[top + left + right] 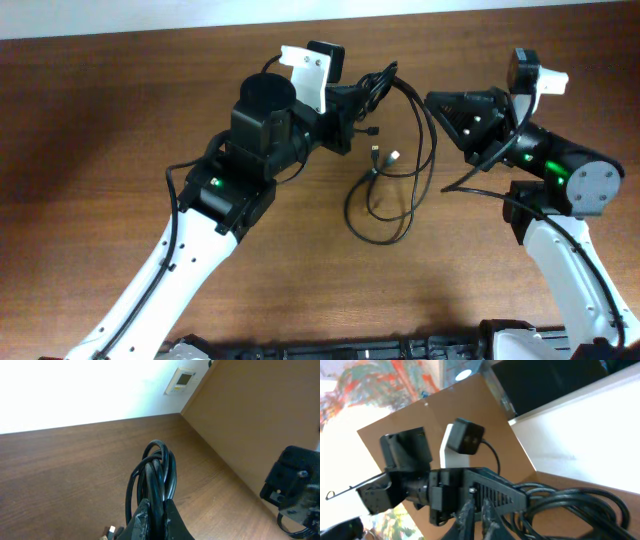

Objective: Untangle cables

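Left wrist view has the left gripper [155, 506] at the bottom edge, its two fingers clamped tight on a bunch of the cables [157, 467]. Several black loops stand up out of the closed jaws, lying against one another. A small connector plug [111, 531] shows just left of the fingers, low in that view.

Seen from overhead, this gripper is held at the far middle of the wooden table [100, 150]. The gripped bunch sticks out to its right. From there, strands run right and then drop toward the near side. They end in a loose open loop that lies on the wood between the two arms. Two plug ends [393, 157] lie inside the upper part of that loop, close together.

The right gripper [477, 510] has its fingers drawn nearly together, with only a thin slit between them. Whether a cord is pinched there cannot be told. From overhead its tip sits right against the strands that arc away from the left gripper, and the two grippers face each other, near but not touching. In the right wrist view, the thick run of cords passes to the right of the fingers, and the left arm's wrist camera [465, 437] is visible beyond them.
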Available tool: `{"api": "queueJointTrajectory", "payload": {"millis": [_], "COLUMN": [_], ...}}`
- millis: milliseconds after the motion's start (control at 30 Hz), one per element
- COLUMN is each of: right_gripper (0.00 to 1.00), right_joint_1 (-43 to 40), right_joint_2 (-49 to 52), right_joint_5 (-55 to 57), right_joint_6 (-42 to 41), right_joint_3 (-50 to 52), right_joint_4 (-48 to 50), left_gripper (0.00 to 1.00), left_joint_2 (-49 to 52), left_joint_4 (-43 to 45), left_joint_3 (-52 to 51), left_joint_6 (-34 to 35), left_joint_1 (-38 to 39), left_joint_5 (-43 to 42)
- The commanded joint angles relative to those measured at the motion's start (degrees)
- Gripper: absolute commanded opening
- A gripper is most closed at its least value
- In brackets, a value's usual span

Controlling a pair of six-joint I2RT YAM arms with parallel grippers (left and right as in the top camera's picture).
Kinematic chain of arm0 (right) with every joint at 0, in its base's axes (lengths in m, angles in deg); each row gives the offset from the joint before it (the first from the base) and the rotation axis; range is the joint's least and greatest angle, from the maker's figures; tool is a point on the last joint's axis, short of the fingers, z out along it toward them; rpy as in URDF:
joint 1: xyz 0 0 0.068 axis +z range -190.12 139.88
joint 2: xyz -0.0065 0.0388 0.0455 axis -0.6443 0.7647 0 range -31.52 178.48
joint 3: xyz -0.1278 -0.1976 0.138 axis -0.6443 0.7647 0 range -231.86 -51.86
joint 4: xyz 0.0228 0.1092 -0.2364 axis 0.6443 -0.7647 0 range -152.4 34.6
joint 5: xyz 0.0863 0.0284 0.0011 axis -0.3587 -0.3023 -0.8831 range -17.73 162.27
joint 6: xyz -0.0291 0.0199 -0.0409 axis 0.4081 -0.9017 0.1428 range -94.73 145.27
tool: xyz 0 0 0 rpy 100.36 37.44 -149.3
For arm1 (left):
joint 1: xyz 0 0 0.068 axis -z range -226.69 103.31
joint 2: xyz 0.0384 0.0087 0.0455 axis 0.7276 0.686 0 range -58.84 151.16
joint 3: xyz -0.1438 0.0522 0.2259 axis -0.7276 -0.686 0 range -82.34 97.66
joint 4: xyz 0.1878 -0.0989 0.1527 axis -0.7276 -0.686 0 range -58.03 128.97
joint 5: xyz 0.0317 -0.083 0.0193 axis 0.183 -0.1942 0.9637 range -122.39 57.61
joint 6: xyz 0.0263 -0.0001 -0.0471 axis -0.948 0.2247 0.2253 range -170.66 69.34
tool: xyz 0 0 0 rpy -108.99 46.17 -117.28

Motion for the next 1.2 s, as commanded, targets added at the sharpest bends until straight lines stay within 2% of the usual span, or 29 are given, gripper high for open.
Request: {"api": "queueJointTrajectory", "payload": {"millis": [0, 33, 100, 333, 467, 567, 833, 967, 1167], "right_gripper": [0.53, 0.61, 0.67, 0.69, 0.69, 0.69, 0.67, 0.61, 0.53], "right_joint_1": [0.31, 0.31, 0.33, 0.37, 0.37, 0.37, 0.37, 0.37, 0.37], "right_joint_2": [-0.44, -0.44, -0.44, -0.44, -0.44, -0.44, -0.44, -0.44, -0.44], "right_joint_5": [0.96, 1.11, 2.01, 3.37, 3.37, 3.39, 3.54, 3.56, 4.87], "right_joint_6": [-0.26, -0.26, -0.26, -2.01, -2.01, -2.45, -2.43, -2.4, -2.43], "right_joint_3": [-0.35, -0.35, -0.35, -0.35, -0.35, -0.35, -0.35, -0.35, -0.35], "right_joint_4": [-5.22, -9.14, -14.16, -17.07, -17.03, -16.94, -16.94, -16.94, -16.94], "left_gripper": [0.0, 0.0, 0.0, 0.0, 0.0, 0.0, 0.0, 0.0, 0.0], "left_joint_2": [-0.35, -0.35, -0.35, -0.2, 0.26, 1.16, 3.69, 4.2, 4.2], "left_joint_4": [2.21, 3.28, 5.01, 7.04, 7.32, 7.56, 8.37, 8.46, 10.45], "left_joint_3": [0.59, 0.59, 0.59, 0.59, 0.59, 0.59, 0.59, 0.59, 0.59], "left_joint_6": [-1.53, -1.53, -1.53, -1.55, -2.29, -6.73, -11.91, -11.91, -11.91], "left_joint_1": [0.02, 0.02, 0.02, 0.33, 2.36, 4.13, 6.38, 6.38, 6.43], "left_joint_5": [-0.42, -1.73, -3.65, -6.51, -6.47, -6.47, -6.51, -6.97, -12.41]}}
